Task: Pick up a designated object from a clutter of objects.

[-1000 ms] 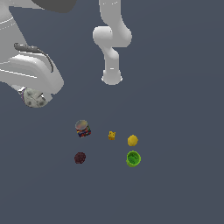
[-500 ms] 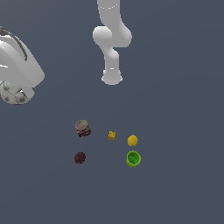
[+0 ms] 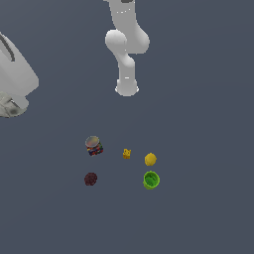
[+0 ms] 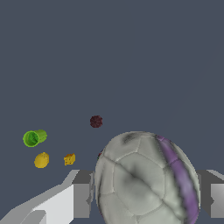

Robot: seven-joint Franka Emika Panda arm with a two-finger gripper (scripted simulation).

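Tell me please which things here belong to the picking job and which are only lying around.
Belongs to the job:
- whitish-grey ball, held between the fingers
- gripper, shut on it

Only lying around:
- yellow ball
- green cup
- dark maroon ball
- multicoloured can
- small yellow-orange figure

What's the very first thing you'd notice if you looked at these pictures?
The big whitish-grey ball with a purple stripe fills the wrist view, sitting between the gripper fingers. Far beyond it on the dark floor lies a little scatter of things: a green cup, a yellow ball, a tiny orange figure, a dark maroon ball and a multicoloured can. In the exterior view the white arm rises behind them.
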